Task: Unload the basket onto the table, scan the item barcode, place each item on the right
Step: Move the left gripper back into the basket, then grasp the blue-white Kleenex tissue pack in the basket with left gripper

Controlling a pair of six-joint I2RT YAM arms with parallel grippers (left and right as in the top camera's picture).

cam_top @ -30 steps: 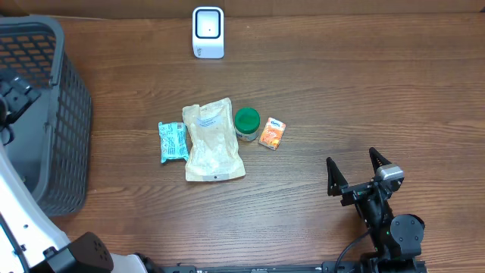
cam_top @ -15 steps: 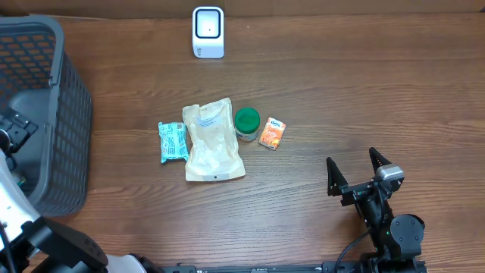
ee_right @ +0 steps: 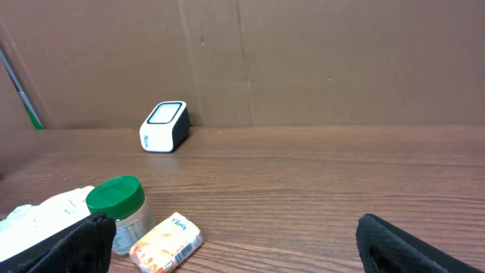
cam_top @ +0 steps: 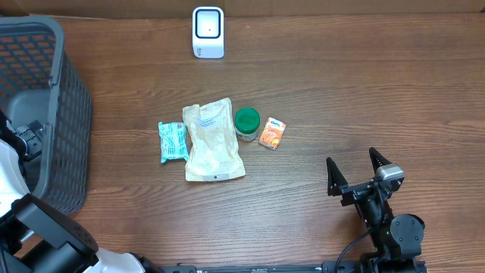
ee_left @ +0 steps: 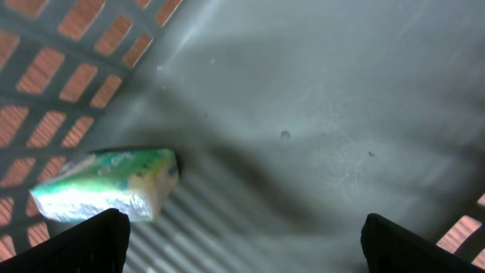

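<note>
On the basket floor (ee_left: 318, 114), a green packet (ee_left: 106, 182) lies before wide-open left jaws.

One scanner (cam_top: 208, 32), one basket (cam_top: 72, 114), five items (cam_top: 214, 142)

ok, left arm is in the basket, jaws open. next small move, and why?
Probably lower the left gripper to the green packet: its jaws are open and empty, and the green packet lies free on the basket floor.
</note>
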